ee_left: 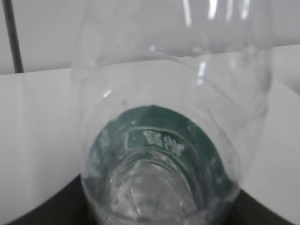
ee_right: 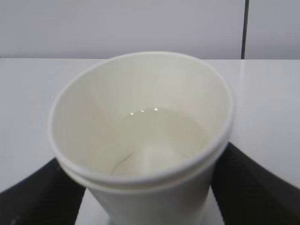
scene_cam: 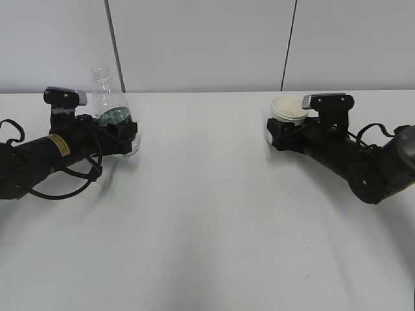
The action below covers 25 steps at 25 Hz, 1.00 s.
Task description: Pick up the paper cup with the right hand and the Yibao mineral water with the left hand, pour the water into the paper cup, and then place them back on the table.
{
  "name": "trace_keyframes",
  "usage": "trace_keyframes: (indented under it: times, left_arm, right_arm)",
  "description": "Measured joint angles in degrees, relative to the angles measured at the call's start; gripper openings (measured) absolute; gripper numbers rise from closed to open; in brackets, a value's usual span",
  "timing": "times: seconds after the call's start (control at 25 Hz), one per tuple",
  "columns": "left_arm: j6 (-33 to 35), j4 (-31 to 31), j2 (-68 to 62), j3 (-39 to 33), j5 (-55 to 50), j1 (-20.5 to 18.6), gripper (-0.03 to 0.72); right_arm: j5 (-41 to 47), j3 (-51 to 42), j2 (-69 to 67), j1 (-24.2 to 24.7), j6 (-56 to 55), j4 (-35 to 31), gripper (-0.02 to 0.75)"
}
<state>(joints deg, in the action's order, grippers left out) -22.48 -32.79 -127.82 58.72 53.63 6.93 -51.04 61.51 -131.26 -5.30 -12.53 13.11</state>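
The Yibao mineral water bottle [scene_cam: 109, 103] is at the left of the table [scene_cam: 207, 220], uncapped and leaning slightly, with a little water low in it. My left gripper [scene_cam: 120, 137] is shut on its lower body. In the left wrist view the bottle [ee_left: 164, 140] fills the frame, with black fingers [ee_left: 42, 208] at both bottom corners. The paper cup [scene_cam: 289, 109] is at the right. My right gripper [scene_cam: 280, 133] is shut on it. In the right wrist view the cup [ee_right: 140, 93] holds some clear water and black fingers [ee_right: 253, 187] press on both sides.
A grey wall with dark vertical seams [scene_cam: 114, 45] runs behind the table's far edge. Black cables [scene_cam: 65, 184] loop beside the left arm. The white tabletop stretches between the two arms and toward the front.
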Motion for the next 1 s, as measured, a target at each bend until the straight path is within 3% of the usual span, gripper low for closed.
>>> trace_keyframes:
  times: [0.52,1.0]
  left_arm:
    - [0.0,0.0,0.0,0.0,0.0,0.0,0.351]
    - [0.0,0.0,0.0,0.0,0.0,0.0,0.351]
  right_arm:
    - [-4.3,-3.4,0.0,0.0,0.1,-0.1,0.608]
    - [-2.1,-3.6,0.2,0.0,0.1,0.5,0.608]
